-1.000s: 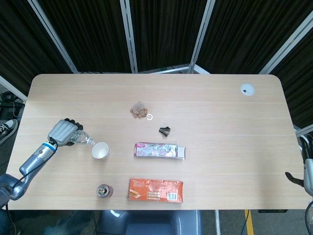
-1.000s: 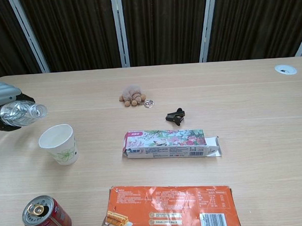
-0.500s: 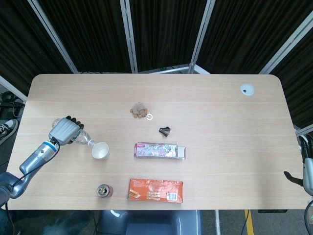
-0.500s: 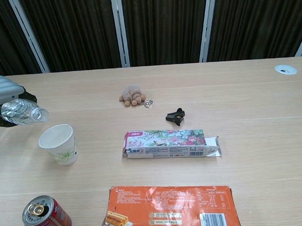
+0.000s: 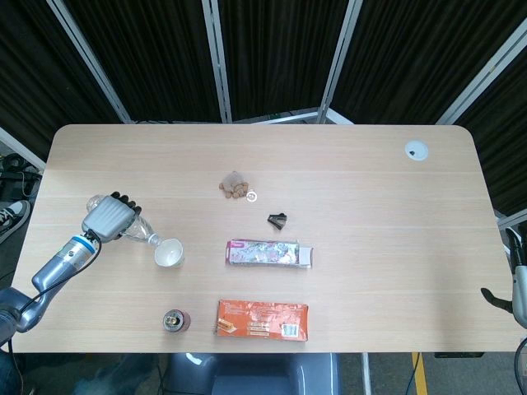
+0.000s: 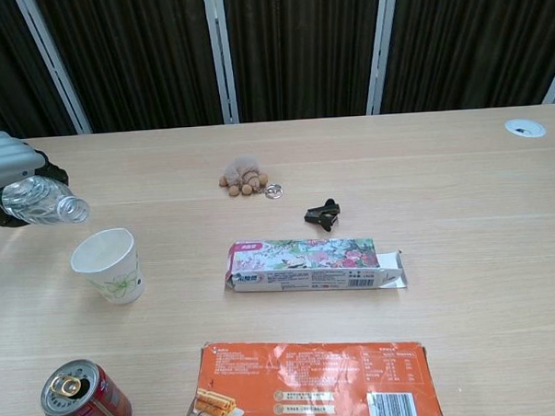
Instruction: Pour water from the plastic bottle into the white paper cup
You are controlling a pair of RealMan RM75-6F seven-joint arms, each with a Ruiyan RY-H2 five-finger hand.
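My left hand (image 5: 105, 219) (image 6: 10, 168) grips a clear plastic bottle (image 5: 138, 233) (image 6: 43, 202) at the table's left side. The bottle is tipped, its open mouth pointing down and to the right, just above and left of the white paper cup (image 5: 170, 253) (image 6: 108, 264). The cup stands upright on the table with a green leaf print on its side. No stream of water can be made out between mouth and cup. Of my right arm only the silver hand with its dark fingers (image 5: 504, 299) shows at the head view's right edge, partly cut off.
A red drink can (image 5: 176, 320) (image 6: 84, 400) stands in front of the cup. An orange snack box (image 5: 263, 319) (image 6: 315, 384), a flowered box (image 5: 270, 253) (image 6: 312, 264), a black clip (image 5: 278, 220) (image 6: 323, 212) and a small plush keychain (image 5: 235, 185) (image 6: 246, 175) lie mid-table.
My left hand has risen slightly and tilted the bottle further, so its mouth points more steeply down toward the cup. The cup has not moved.
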